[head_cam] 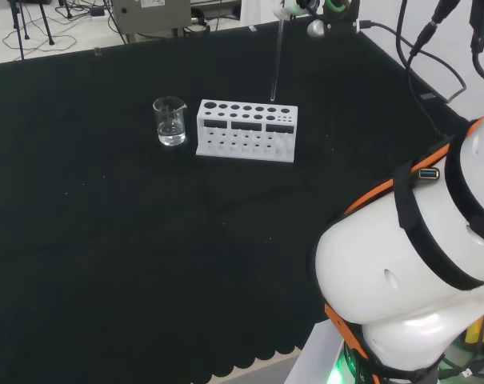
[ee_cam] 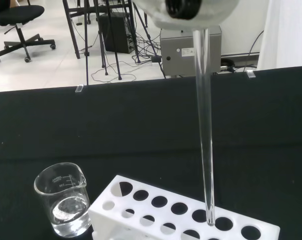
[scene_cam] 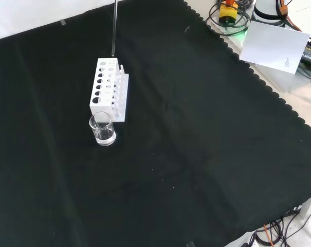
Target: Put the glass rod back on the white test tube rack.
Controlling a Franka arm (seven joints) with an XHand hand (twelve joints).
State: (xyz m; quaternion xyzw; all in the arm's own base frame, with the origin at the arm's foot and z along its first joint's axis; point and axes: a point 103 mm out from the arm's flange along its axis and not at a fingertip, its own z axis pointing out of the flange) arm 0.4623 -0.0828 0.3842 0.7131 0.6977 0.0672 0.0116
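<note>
The white test tube rack (head_cam: 246, 132) (scene_cam: 108, 92) stands on the black cloth, with rows of round holes in its top. A clear glass rod (head_cam: 277, 60) (scene_cam: 114, 28) hangs upright over one end of it. The hand (head_cam: 294, 8) holds the rod by its top, at the head view's upper edge. In the wrist view the rod (ee_cam: 204, 125) runs down from the blurred white hand (ee_cam: 190, 10). Its tip hangs above the rack, in this view between two holes in the back row. The tip is not inside a hole.
A small glass beaker (head_cam: 170, 122) (scene_cam: 102, 129) (ee_cam: 63, 205) with a little clear liquid stands close beside the rack's other end. The arm's white links (head_cam: 418, 264) stand at the head view's right. A white sheet (scene_cam: 276, 46) and cables lie beyond the cloth's scalloped edge.
</note>
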